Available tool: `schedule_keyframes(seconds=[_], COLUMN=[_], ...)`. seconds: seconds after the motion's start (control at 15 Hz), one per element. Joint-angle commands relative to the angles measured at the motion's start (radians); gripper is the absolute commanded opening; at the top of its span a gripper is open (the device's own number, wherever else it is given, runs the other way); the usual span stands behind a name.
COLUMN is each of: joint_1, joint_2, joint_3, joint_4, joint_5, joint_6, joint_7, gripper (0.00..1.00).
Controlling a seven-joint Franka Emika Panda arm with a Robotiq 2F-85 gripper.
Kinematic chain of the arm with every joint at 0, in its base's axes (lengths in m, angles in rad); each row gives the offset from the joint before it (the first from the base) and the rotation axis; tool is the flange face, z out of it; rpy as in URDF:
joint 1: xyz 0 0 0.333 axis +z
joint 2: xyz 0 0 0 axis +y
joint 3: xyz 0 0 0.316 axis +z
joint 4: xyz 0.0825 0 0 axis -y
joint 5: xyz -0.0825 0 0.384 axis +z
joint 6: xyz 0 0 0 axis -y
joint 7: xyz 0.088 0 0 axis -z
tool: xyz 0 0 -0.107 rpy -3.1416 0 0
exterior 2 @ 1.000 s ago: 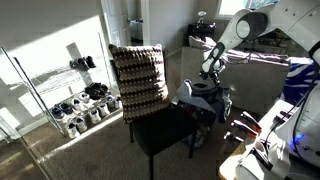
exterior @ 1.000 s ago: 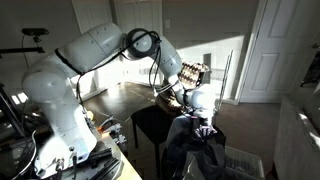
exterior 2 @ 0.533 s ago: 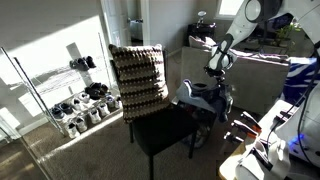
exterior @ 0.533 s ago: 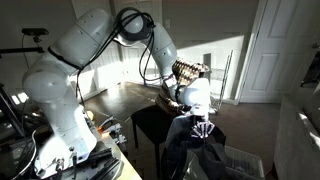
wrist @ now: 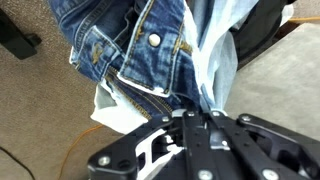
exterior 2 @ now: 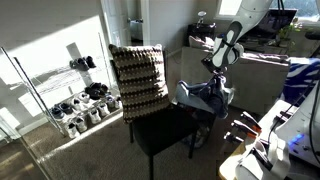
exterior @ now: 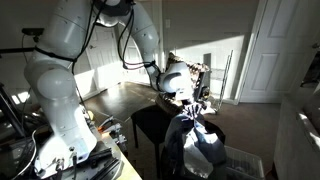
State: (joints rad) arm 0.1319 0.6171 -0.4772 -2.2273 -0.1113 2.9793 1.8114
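Observation:
In the wrist view my gripper (wrist: pixel 193 113) is shut on a strip of light blue cloth (wrist: pixel 216 62) that runs from its jaws into a pile of clothes. Blue jeans (wrist: pixel 125 40) with a metal button (wrist: pixel 154 39) lie in the same pile, beside the cloth. In both exterior views the gripper (exterior: pixel 191 96) (exterior 2: pixel 222 63) hangs above the heap of clothes (exterior: pixel 196 142) (exterior 2: pixel 204 97), with the cloth stretched up to it. The heap sits beside a black chair (exterior: pixel 148 124) (exterior 2: pixel 163 130) with a patterned backrest (exterior 2: pixel 136 76).
A shoe rack (exterior 2: pixel 82 101) stands by the sunlit wall. White doors (exterior: pixel 271 50) close the far side of the room. A white basket (exterior: pixel 243 161) sits on the floor near the clothes. Cables and gear (exterior 2: pixel 252 128) lie beside the heap.
The arm has risen and swung upward, and the gripper has come up above the heap, pulling the light blue cloth taut. The jaws have stayed shut.

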Motion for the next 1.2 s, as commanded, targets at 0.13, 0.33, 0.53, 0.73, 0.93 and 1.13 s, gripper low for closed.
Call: schedule_keyframes(seconds=[0.13, 0.33, 0.53, 0.73, 0.93, 1.13], joint_1=[0.354, 0.569, 0.728, 0.802, 0.793, 0.785], joint_2=[-0.224, -0.283, -0.289, -0.279, -0.266, -0.279], joint_3=[-0.203, -0.339, -0.44, -0.486, -0.49, -0.54], joint_4=[-0.208, -0.233, -0.222, -0.213, -0.203, -0.195], joint_5=[-0.021, -0.034, -0.028, -0.013, 0.018, 0.03], joint_6=[0.049, 0.043, 0.024, 0.017, 0.005, 0.003], joint_7=[0.047, 0.151, 0.219, 0.243, 0.256, 0.289], gripper=[0.01, 0.01, 0.01, 0.01, 0.01, 0.01])
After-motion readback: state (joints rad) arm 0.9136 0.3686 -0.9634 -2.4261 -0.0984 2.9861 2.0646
